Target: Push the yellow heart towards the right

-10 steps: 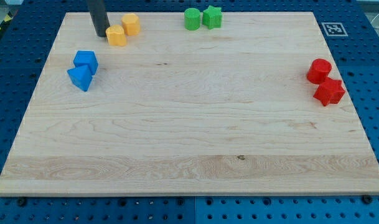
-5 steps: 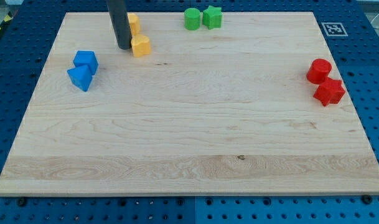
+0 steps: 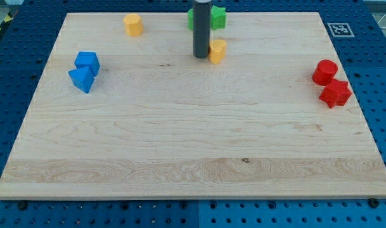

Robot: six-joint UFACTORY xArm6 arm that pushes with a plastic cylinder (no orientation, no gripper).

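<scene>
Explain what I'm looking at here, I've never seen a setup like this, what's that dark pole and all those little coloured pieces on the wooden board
This is one camera looking down at a wooden board on a blue perforated table. The dark pole is the end of a robot arm: it has no hand, only a straight rod, so nothing is held. My tip slides along the wood and shoves blocks. Right now it sits just at the view's left of the yellow heart, seemingly touching it, placed to push it towards the view's right.

Other pieces: a second yellow block near the view's top left, two blue blocks at the left, two red blocks at the right, and green blocks partly hidden behind the rod. The black-and-white square in the corner is a printed marker.
</scene>
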